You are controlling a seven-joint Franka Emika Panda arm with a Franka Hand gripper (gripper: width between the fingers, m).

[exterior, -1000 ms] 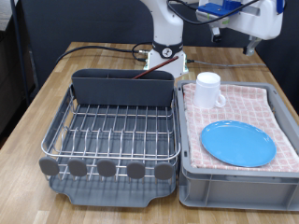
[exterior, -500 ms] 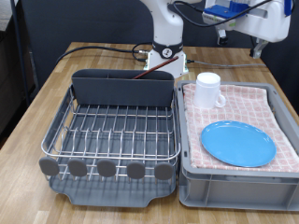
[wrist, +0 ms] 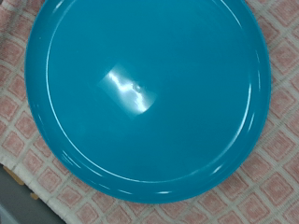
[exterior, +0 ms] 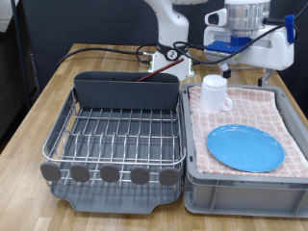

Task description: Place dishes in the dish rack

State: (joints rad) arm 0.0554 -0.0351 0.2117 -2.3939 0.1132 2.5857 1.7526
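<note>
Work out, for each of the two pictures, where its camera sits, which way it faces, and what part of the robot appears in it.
Exterior view: off the arm, looking across the table at the dish rack, bin, mug and plate; arm and gripper show above the bin.
Wrist view: on the hand, looking straight down at the plate on checked cloth; no robot part shows.
Shared: the plate and cloth.

We are seeing bright, even overhead light in both views. Glare is shining at the centre of the plate [wrist: 140, 93], and soft shadows are falling under the dish rack [exterior: 115, 144].
</note>
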